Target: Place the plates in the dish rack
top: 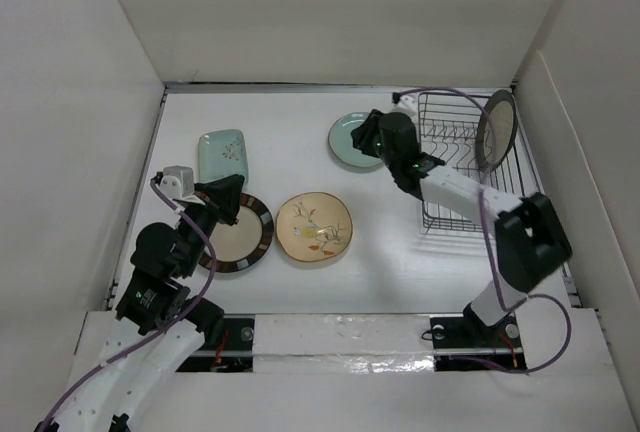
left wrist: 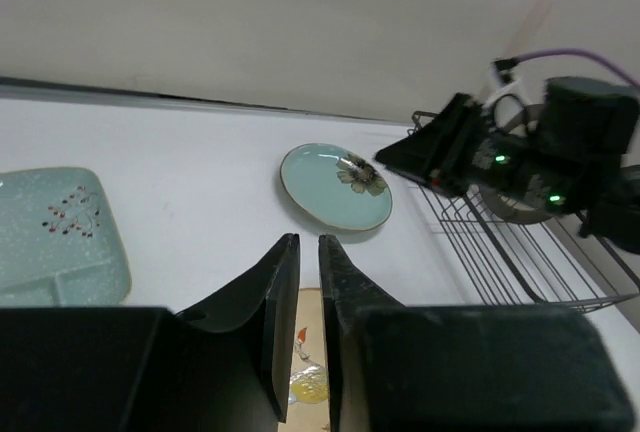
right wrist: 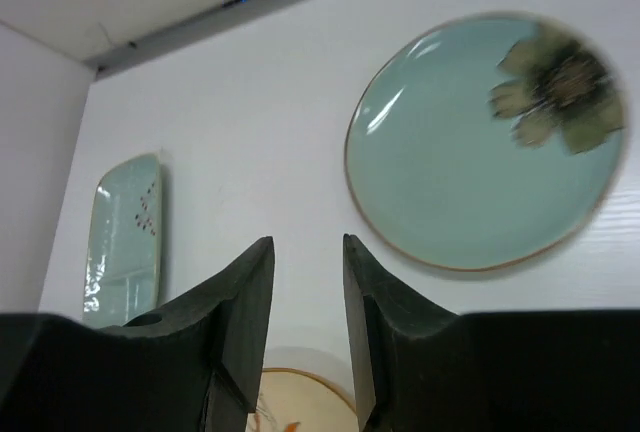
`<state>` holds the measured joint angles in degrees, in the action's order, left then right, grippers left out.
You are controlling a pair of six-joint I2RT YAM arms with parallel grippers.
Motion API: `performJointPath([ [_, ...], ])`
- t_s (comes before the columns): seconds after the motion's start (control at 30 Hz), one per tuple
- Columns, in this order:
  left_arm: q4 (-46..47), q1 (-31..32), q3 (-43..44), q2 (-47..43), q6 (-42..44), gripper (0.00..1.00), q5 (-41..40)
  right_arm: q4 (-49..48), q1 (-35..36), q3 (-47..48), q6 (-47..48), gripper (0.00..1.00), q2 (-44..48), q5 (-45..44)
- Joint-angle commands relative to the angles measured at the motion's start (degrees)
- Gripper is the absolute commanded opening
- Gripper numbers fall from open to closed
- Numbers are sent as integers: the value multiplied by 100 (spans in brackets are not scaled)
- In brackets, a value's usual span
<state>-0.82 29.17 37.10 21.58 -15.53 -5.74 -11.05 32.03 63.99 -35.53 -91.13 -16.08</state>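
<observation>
White tabletop, white walls on three sides.

Left gripper (left wrist: 308,240) — jaws pinched to a thin slit, nothing visibly clamped. A strip of the yellowish floral plate (top: 314,227) shows through the slit. In the top view it hangs over the far-left rim of the striped-rim plate (top: 240,237). Can't tell whether it touches that rim. The pale-green squarish plate (top: 221,155) lies flat just beyond, near the striped one. The floral plate lies flat just right of the striped-rim plate, not touching it.

Right gripper (right wrist: 305,252) — jaws part open, empty, white table and the edge of the floral plate between the fingers. In the top view it hovers at the right edge of the teal flower plate (top: 350,140), fingers pointing left. That plate lies flat on the table, just left of the dish rack (top: 455,122).

The rack sits at the far right of the table, by the right wall. One plate is in it: the cream plate with brown rim (top: 497,130), on edge at the far-right end, leaning slightly. The other four plates are on the table, outside the rack.
</observation>
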Motion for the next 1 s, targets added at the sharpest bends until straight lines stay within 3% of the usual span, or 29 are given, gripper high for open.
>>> performJointPath([
  [0.0,91,28,175,91,-29,12,-375,-654,347,955,-746,41,-1061,472],
  [0.07,108,28,166,83,-29,26,-472,-557,628,1579,-438,42,-1879,832],
  [0.17,108,28,148,57,6,37,-499,-275,909,2652,-244,46,-2774,1448],
  [0.23,117,28,157,30,24,39,-411,-222,963,3250,-279,52,-3146,1781],
  [0.37,240,28,69,21,41,39,-385,-152,1191,4330,-560,53,-4130,2108],
  [0.6,337,-166,113,179,-29,38,-24,1006,1543,6923,-736,54,-5923,1801],
  [0.67,337,-166,104,145,-38,38,37,1235,1543,7276,-929,54,-6258,1749],
  [0.8,346,-166,87,83,-29,38,-24,1359,1543,7076,-1026,55,-6285,1371],
  [0.97,398,-166,95,48,-29,38,29,1290,1543,7039,-1315,55,-6478,1923],
])
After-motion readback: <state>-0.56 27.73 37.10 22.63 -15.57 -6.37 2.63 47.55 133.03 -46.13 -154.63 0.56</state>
